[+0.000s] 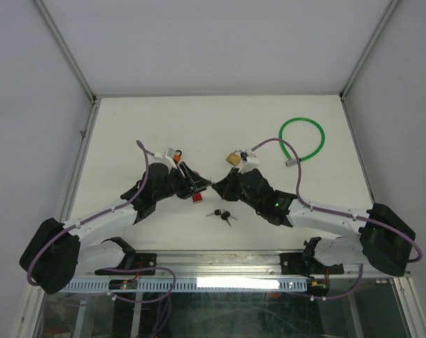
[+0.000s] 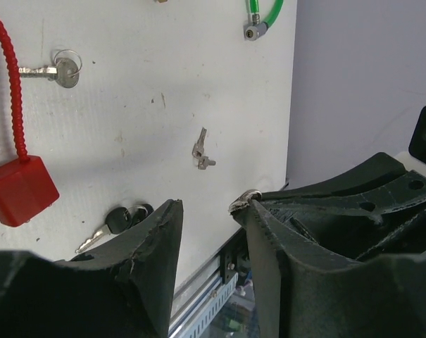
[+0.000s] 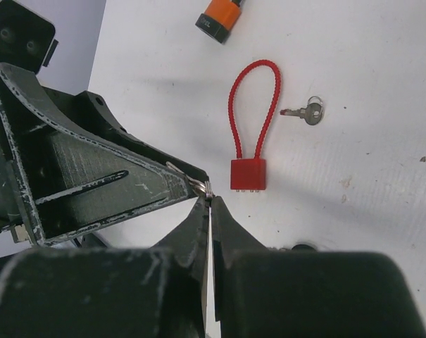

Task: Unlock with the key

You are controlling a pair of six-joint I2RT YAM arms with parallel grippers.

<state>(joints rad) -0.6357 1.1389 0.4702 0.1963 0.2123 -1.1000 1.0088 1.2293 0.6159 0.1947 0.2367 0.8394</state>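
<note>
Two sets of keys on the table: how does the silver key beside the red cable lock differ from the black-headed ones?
The silver key is bare metal with a ring through its head; the black-headed keys have dark plastic heads. The silver key lies alone beside the cable of the red cable lock; the black-headed keys are a pair, partly hidden behind the left gripper. Both lie flat on the table, ungripped.

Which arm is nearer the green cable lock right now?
Right. The green cable lock lies far right on the table, close to the right arm's wrist. The right gripper and left gripper meet tip to tip mid-table, the left one on the farther side.
</note>
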